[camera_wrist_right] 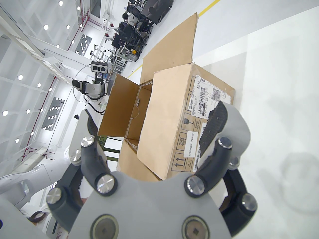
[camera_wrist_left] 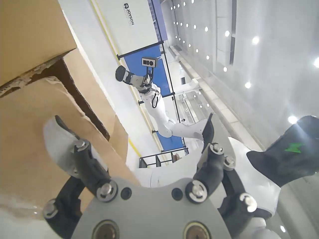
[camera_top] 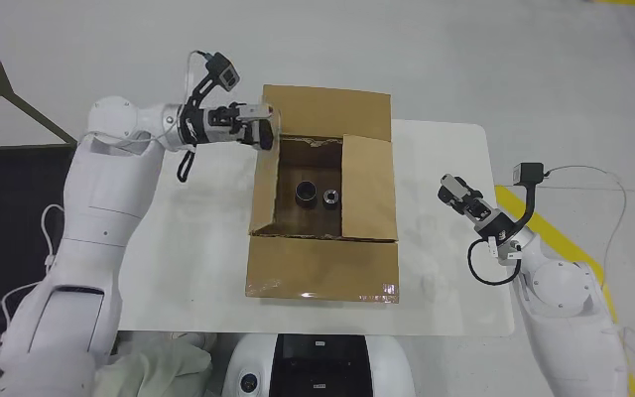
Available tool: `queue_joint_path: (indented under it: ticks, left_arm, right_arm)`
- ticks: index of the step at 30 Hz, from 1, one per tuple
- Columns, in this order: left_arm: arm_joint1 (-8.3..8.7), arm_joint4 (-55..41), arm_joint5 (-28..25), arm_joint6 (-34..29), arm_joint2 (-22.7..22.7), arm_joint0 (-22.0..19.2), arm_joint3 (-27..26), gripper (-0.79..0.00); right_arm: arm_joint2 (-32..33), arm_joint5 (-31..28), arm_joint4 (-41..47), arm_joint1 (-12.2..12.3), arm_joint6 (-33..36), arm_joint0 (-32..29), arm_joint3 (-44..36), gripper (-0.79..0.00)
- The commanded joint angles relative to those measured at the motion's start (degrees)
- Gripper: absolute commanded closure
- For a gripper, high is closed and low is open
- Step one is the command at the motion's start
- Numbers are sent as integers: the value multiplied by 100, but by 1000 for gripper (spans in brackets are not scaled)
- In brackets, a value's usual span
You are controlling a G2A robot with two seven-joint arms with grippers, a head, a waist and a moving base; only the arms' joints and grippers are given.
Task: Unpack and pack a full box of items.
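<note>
While the box [camera_top: 322, 268] [camera_wrist_right: 211, 93] sits open in the middle of the white surface [camera_top: 198, 248], you have one dark cylinder [camera_top: 305, 192] and a second cylinder [camera_top: 330, 197] standing side by side on its floor, toward the left of the opening. Mind the right flap [camera_top: 369, 189] [camera_wrist_right: 159, 115] — it leans inward and covers the right part of the opening. Your left flap [camera_top: 263, 198] [camera_wrist_left: 32, 125] [camera_wrist_right: 117, 108] stands upright, and the far flap [camera_top: 327, 109] [camera_wrist_right: 172, 48] is laid back.

Your left gripper [camera_top: 260, 132] [camera_wrist_left: 132, 125] is at the box's far left corner, just beside the upright flap's top edge, jaws spread; whether a finger touches the cardboard, you cannot tell. Your right gripper [camera_top: 454, 189] [camera_wrist_right: 153, 115] hangs over bare surface to the right of the box — well apart from it, jaws spread and holding nothing.
</note>
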Motion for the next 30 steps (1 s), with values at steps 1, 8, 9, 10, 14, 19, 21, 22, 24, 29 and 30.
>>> queue_joint_path:
  ticks: [1,8,9,10,14,19,21,22,24,29,30]
  left_arm:
    - [-37,10,-6,34,169,-19,-16,-785]
    - [-150,268,-80,57,714,-36,-142,-785]
    - [-161,297,-81,64,766,-39,-146,-785]
    - [-170,338,-83,73,811,-43,-150,-785]
    - [-195,523,-127,138,946,-62,-139,-785]
    - [-212,771,-156,250,1059,-78,-77,-785]
    - [-216,870,-145,288,1097,-83,-38,-785]
    - [-216,937,-130,289,1119,-87,-16,-785]
    - [-211,1136,-134,270,1163,-113,38,-785]
    - [-200,1345,-168,238,1184,-181,184,-785]
    - [-197,1381,-185,218,1184,-199,216,-785]
  right_arm:
    - [0,0,0,0,0,0,0,-785]
    - [0,0,0,0,0,0,0,-785]
    - [0,0,0,0,0,0,0,-785]
    - [0,0,0,0,0,0,0,-785]
    - [0,0,0,0,0,0,0,-785]
    - [0,0,0,0,0,0,0,-785]
    - [0,0,0,0,0,0,0,-785]
    - [0,0,0,0,0,0,0,-785]
    - [0,0,0,0,0,0,0,-785]
    - [0,0,0,0,0,0,0,-785]
    - [0,0,0,0,0,0,0,-785]
